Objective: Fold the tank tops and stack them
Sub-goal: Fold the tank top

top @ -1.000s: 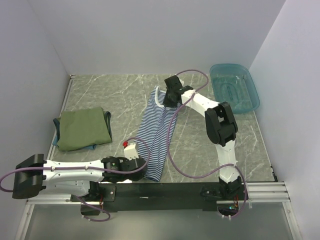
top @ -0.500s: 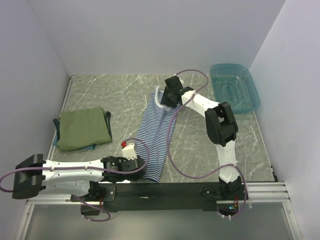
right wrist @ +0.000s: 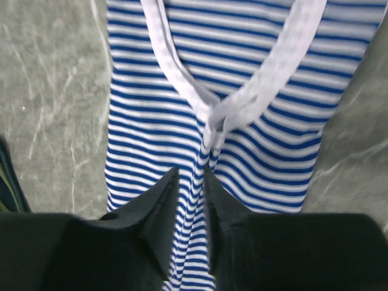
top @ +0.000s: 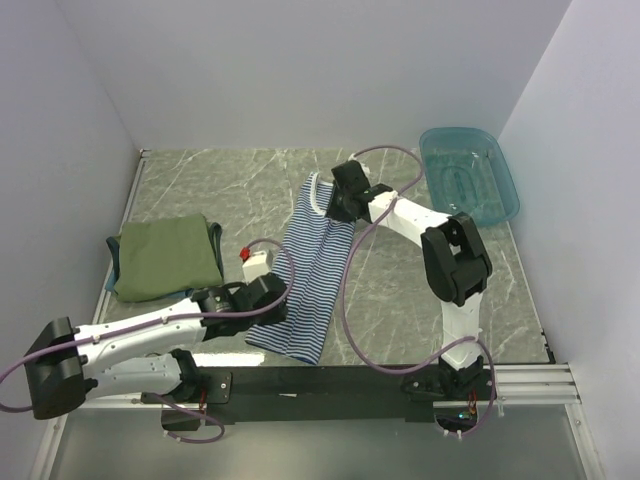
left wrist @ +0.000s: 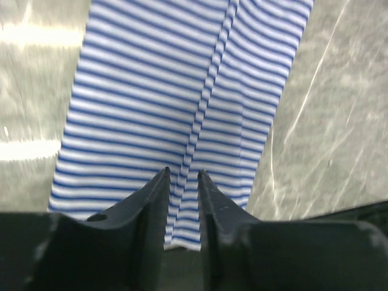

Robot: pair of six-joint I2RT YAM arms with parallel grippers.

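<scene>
Since a second ago, the left gripper (top: 272, 300) has left the front edge and moved toward 12 o'clock. It now hangs over the left side of the striped tank top (top: 305, 270), whose hem at 6 o'clock lies wider than before. The top is folded lengthwise down the middle of the desk (top: 220, 190). It runs from its white-edged neckline at 12 o'clock to that hem.

In the left wrist view we see the fingers slightly parted over flat stripes, with nothing pinched: released. The right gripper (top: 338, 207) has barely shifted over the neckline. Its fingers also stand apart above the cloth, just below the white straps (right wrist: 182, 79), and it too has let go.

At 9 o'clock the olive-green tank top (top: 165, 255) sits folded on the teal-blue tank top (top: 216, 238), of which only the edges show. The teal basket (top: 505, 205) rests at 2 o'clock, well apart from the tops.
</scene>
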